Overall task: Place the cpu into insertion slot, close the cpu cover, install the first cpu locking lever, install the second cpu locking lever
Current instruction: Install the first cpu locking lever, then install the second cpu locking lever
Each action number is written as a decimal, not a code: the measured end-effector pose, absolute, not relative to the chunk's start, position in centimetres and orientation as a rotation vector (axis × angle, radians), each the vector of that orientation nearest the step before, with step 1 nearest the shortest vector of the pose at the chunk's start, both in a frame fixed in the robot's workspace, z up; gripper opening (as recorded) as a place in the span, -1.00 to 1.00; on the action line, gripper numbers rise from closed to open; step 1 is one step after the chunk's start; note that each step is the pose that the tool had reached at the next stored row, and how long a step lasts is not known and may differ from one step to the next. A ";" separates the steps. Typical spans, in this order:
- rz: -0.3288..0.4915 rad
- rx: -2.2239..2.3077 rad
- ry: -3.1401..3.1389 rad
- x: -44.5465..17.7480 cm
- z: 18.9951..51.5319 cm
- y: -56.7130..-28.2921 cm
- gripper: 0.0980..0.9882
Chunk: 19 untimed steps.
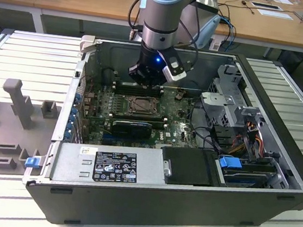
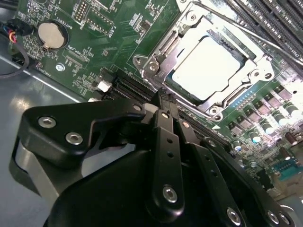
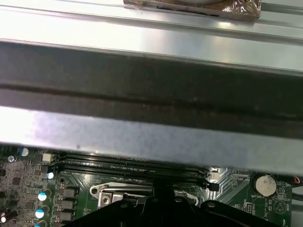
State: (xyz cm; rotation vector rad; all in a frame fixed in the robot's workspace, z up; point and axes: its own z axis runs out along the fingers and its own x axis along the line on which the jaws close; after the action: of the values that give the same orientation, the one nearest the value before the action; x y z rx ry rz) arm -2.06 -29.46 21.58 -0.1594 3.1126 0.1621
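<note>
Inside an open computer case [image 1: 277,161], a robot arm's gripper [image 1: 147,79] hangs low over the green circuit board [image 1: 174,128], just off the 12 o'clock edge of the insertion slot [image 1: 141,106] in the exterior view. In the second wrist view the gripper [image 2: 163,97] shows its two black fingers [image 2: 166,123] pressed together, with nothing pinched between them.

The cpu [image 2: 208,66] already sits in the slot, its pale metal face lying flat. The cpu cover [image 2: 187,33] lies down around it as a silver frame, and a thin rod of a locking lever [image 2: 265,39] runs along the far side of the frame beside the long black memory slots [image 2: 270,19]. Whether that lever is hooked down cannot be told.

The risk from here appears to lie in the tight quarters. The fingertips ride close to the cover's corner, and a push landing off the lever could slip onto the frame or the small parts around it, scraping the board. A lever that springs free could lift the cover off the chip.

The second wrist view gives the chip's face and the round coin battery [image 2: 49,35] at 10 o'clock of the socket. The first wrist view adds the case's steel wall [image 3: 151,137] close above the memory slots [image 3: 128,165]. The exterior view supplies the whole case, its power supply [image 1: 107,166] at 6 o'clock.
</note>
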 end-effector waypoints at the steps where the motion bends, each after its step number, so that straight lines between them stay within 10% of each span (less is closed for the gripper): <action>1: 0.162 -0.159 3.113 -2.1 21.6 -29.5 -0.98; 19: 0.166 -0.160 3.112 -2.0 22.4 -30.3 -0.98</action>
State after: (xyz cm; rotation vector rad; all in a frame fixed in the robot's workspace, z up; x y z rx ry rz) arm -2.04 -30.28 22.42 -0.1602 3.1122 0.1660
